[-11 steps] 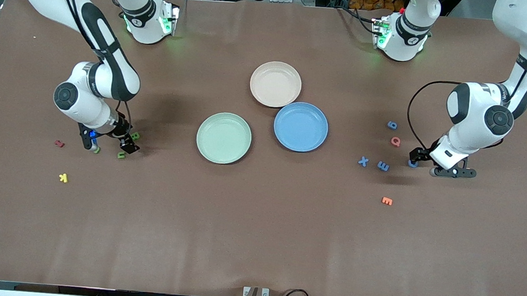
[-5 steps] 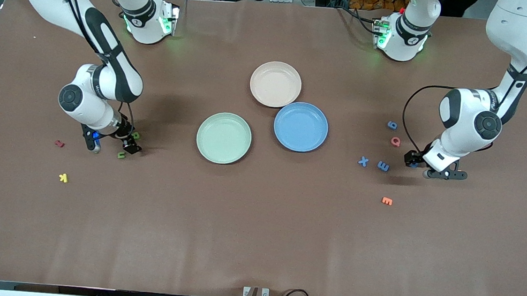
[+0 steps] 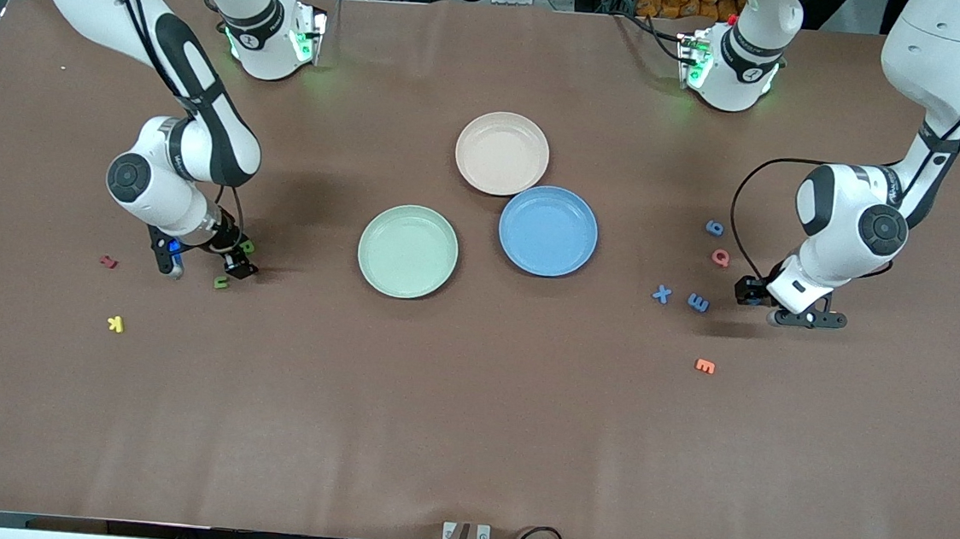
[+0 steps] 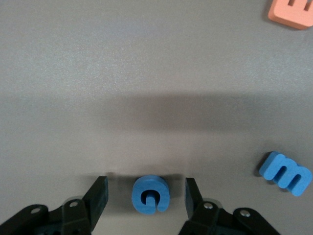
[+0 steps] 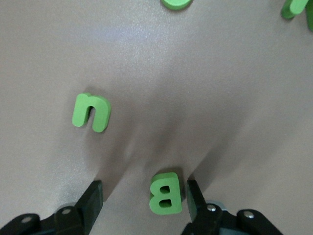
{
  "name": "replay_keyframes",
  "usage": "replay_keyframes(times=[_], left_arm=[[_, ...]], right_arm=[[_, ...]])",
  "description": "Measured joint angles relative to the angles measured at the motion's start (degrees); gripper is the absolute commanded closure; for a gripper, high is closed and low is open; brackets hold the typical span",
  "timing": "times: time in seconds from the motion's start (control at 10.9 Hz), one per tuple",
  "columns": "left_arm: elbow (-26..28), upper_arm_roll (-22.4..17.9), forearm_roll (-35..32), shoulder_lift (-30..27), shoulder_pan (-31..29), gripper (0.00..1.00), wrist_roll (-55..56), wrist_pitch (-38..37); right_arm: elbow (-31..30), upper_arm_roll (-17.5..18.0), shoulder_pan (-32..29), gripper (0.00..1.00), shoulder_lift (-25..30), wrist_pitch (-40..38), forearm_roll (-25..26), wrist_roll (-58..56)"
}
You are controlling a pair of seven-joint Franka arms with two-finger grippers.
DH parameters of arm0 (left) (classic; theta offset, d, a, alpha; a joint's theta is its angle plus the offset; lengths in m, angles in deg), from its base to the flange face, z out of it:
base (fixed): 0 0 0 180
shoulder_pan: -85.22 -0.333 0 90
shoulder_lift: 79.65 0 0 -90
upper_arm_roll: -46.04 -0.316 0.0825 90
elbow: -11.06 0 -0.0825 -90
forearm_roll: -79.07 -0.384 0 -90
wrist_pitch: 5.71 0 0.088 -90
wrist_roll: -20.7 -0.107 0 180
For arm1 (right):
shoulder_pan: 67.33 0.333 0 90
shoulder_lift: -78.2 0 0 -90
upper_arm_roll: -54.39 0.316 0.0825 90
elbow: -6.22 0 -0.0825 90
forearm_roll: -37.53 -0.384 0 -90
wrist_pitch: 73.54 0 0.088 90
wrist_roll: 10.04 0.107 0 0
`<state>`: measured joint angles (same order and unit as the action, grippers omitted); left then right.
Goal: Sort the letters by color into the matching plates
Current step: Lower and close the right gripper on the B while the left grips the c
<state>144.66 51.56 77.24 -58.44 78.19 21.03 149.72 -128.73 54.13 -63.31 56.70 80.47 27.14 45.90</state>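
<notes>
Left wrist view: the left hand (image 4: 146, 196) straddles a blue G (image 4: 150, 194), fingers spread; the right hand (image 5: 143, 198) straddles a green B (image 5: 165, 193), spread, on the desk (image 3: 469, 406).

Even, bright overhead light; brown table (image 3: 468, 423) matte, no glare. Soft shadows under both arms, spreading toward 3 o'clock of right arm (image 3: 189, 152). Front view sharp throughout. Wrist views: broad dim shadow band mid-frame, letters crisp, slight softness at the corners.
</notes>
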Motion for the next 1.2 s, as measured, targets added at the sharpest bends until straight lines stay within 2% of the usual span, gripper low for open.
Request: replay_keyframes(times=[0.28,0.37,0.46,0.55,0.74,1.1,1.2], left_arm=[[0.6,0.0,0.0,0.0,0.0,0.29,0.0,0.0],[0.9,0.0,0.0,0.0,0.0,0.32,0.0,0.0],[1.0,0.0,0.0,0.0,0.0,0.37,0.0,0.0],[1.2,0.0,0.0,0.0,0.0,0.43,0.0,0.0],[1.3,0.0,0.0,0.0,0.0,0.57,0.0,0.1],[1.3,-0.1,0.0,-0.4,-0.3,0.98,0.0,0.2],[1.3,-0.1,0.0,-0.4,-0.3,1.00,0.0,0.2]], right_arm=[[-0.6,0.0,0.0,0.31,0.4,0.1,0.0,0.0],[-1.0,0.0,0.0,0.32,0.7,0.2,0.0,-0.2],[-1.5,0.0,0.0,0.39,1.0,0.2,0.0,-0.3],[-2.0,0.0,0.0,0.45,1.4,0.3,0.0,-0.4],[-2.6,0.0,0.0,0.48,2.0,0.4,0.0,-0.4],[-2.8,0.0,0.0,0.54,2.2,0.5,0.0,-0.5],[-2.8,0.0,0.0,0.57,2.2,0.6,0.0,-0.5]])
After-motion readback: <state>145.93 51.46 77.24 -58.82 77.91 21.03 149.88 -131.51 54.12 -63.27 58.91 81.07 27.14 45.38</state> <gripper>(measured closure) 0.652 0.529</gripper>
